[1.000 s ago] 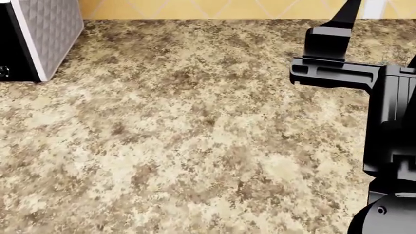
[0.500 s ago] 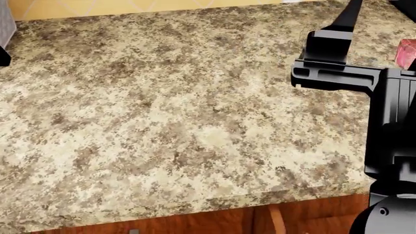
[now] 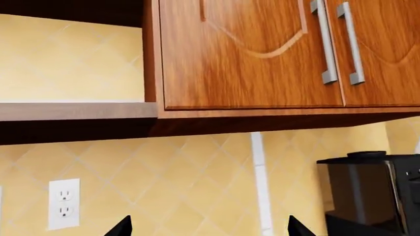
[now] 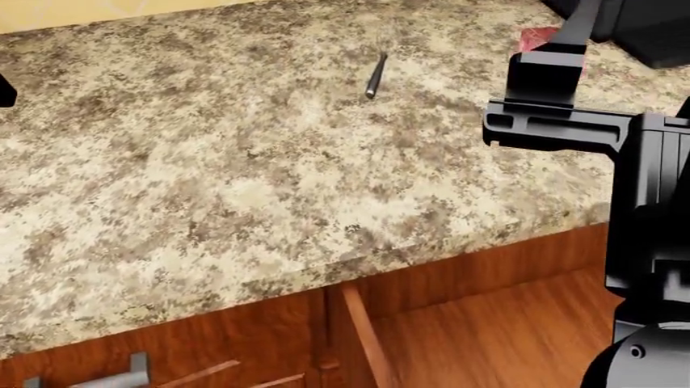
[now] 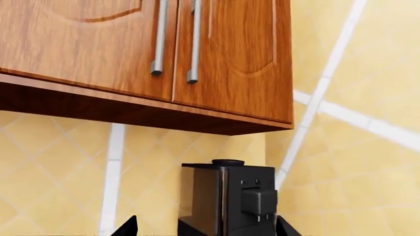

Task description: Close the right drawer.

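1. A speckled beige-and-brown granite countertop [image 4: 248, 162] fills most of the head view, its front edge running diagonally across the lower part.
2. Below that edge, the right drawer [image 4: 485, 331], a box of reddish-brown grained wood, stands pulled out under the counter at lower right; its thin left wall [image 4: 361, 335] and open floor are visible.
3. The robot's black right arm [image 4: 636, 202] rises along the right edge of the head view.
4. Arched reddish-brown wall cabinet doors [image 3: 249, 49] with upright grey bar handles hang above a yellow tiled backsplash in both wrist views.
5. A black boxy coffee machine [image 5: 229, 196] stands against the tiles.
6. The left gripper [image 3: 208, 227] shows two black fingertips spread wide, holding nothing.
7. The right gripper [image 5: 206, 227] likewise has its tips far apart and empty.
8. A small dark slim pen-like object [image 4: 374, 77] lies on the countertop.
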You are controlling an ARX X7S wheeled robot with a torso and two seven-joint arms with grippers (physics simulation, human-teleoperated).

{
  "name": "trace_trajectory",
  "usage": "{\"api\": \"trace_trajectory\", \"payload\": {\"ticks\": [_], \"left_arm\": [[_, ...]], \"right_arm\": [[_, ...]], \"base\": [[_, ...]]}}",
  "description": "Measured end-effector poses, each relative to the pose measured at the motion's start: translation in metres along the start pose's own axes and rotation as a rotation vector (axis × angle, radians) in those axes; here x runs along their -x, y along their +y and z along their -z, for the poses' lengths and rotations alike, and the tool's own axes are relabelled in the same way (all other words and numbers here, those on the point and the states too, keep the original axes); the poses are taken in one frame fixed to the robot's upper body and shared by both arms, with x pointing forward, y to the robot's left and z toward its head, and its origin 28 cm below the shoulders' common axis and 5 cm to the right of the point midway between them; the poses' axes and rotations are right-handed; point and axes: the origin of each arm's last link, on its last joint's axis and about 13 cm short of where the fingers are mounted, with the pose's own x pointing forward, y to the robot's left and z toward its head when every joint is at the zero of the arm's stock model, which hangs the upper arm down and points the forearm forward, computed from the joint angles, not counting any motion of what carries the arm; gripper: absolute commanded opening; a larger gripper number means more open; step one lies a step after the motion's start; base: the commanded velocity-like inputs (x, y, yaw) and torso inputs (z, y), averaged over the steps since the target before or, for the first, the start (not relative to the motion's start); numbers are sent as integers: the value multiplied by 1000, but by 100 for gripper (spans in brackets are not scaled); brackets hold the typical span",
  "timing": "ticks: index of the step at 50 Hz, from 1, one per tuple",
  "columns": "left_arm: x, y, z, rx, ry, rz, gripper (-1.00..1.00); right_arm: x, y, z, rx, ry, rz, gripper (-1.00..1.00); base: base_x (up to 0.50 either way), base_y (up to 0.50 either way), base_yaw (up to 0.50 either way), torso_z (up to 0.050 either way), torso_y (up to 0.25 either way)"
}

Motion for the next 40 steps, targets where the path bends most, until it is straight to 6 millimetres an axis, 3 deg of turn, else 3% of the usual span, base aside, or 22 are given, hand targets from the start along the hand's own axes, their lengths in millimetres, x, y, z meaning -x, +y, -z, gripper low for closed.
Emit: {"api": "trace_trajectory", "payload": {"ticks": [40], "left_arm": [[0,1,-1,-3,-2,-3,100]], "right_arm": [[0,-1,2,3,0,-4,100]], "base": [[-140,68,-497,0,0]]}}
